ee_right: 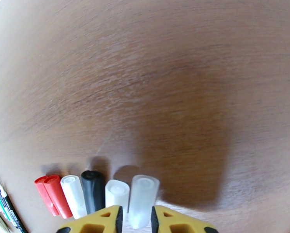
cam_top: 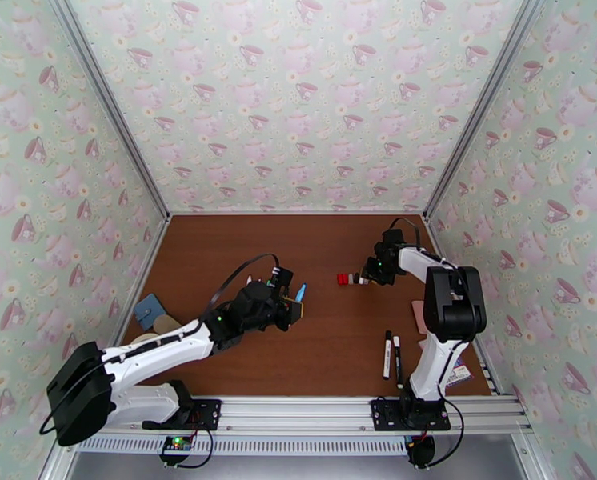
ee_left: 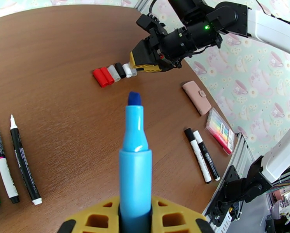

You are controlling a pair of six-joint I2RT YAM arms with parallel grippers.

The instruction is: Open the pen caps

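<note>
My left gripper (cam_top: 294,309) (ee_left: 135,220) is shut on an uncapped blue pen (ee_left: 135,160) (cam_top: 300,294), its dark blue tip pointing away over the table. Several pen caps (cam_top: 351,278) lie in a row: two red (ee_left: 102,77) (ee_right: 48,195), a white (ee_right: 73,195), a black (ee_left: 120,70) (ee_right: 93,191), another white (ee_right: 117,195) and a clear one (ee_right: 143,199). My right gripper (cam_top: 369,275) (ee_left: 145,63) (ee_right: 136,220) sits low at the row's right end, jaws slightly parted around the clear cap, with a small gap on one side.
Two black-and-white pens (cam_top: 392,356) (ee_left: 201,155) lie near the right arm's base. More pens (ee_left: 13,167) (ee_right: 1,202) lie at the left. A pink wallet (ee_left: 197,98) (cam_top: 418,316) and a highlighter pack (ee_left: 220,131) rest by the right edge. A blue wallet (cam_top: 149,311) lies far left.
</note>
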